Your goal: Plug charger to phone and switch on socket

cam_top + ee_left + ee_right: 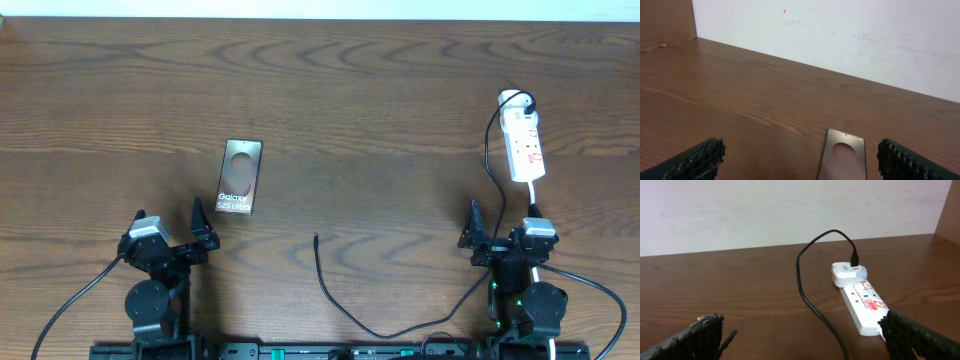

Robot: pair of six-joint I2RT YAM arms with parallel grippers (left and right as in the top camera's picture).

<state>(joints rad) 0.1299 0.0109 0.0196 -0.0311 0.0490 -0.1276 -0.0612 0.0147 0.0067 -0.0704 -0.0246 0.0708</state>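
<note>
Brown wood grain covers the whole table [400, 90], with the streaks running side to side and a dull sheen. On my wrist feeds a pale, scuffed wall [840, 35] rises behind its far edge, and a brown wooden panel [665, 20] closes the corner.

The phone [239, 177] is a small flat rectangle lying face up left of centre, just beyond my left arm. Its screen is brownish-grey with a dark oval and white lettering. The socket [525, 150] is a narrow white strip with small red marks, lying far right and pointing away from me. A white adapter [513, 100] sits plugged into its far end, and a white cord [533, 195] leaves its near end towards my right arm.

The charger [340, 300] is a thin black cable that plugs into the adapter, loops down the strip's left side and sweeps along the near edge. It then curves up to its plug tip [317, 238], which lies loose on the wood between my two arms, well apart from the phone.

The left gripper [168, 215] is spread wide with nothing in it, and its ribbed black fingers [695, 160] frame the phone. The right gripper [502, 222] is equally wide and empty, just short of the strip.
</note>
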